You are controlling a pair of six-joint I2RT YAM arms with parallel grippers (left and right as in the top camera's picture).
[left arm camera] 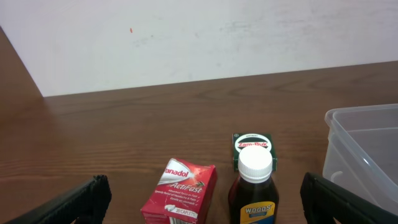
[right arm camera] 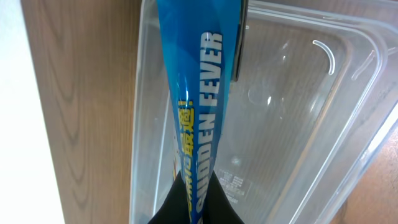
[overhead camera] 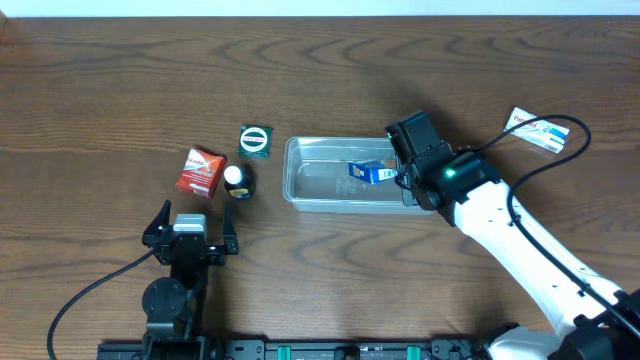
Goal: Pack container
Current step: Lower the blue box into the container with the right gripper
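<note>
The clear plastic container [overhead camera: 300, 190] sits at the table's middle; it also shows in the left wrist view [left arm camera: 364, 146] and the right wrist view [right arm camera: 298, 124]. My right gripper [overhead camera: 392, 172] is shut on a blue box [overhead camera: 370, 172] printed "SUDDEN FEVER" [right arm camera: 196, 106] and holds it over the container's right end. My left gripper [overhead camera: 190, 232] is open and empty near the front edge. Ahead of it stand a red Panadol box [overhead camera: 200, 172] [left arm camera: 180, 193], a dark Woods bottle [overhead camera: 237, 181] [left arm camera: 254, 190] and a green Zam-Buk tin [overhead camera: 256, 140] [left arm camera: 254, 146].
A white and blue box [overhead camera: 536, 130] lies at the far right, next to the right arm's cable. A white wall stands beyond the table's far edge in the left wrist view.
</note>
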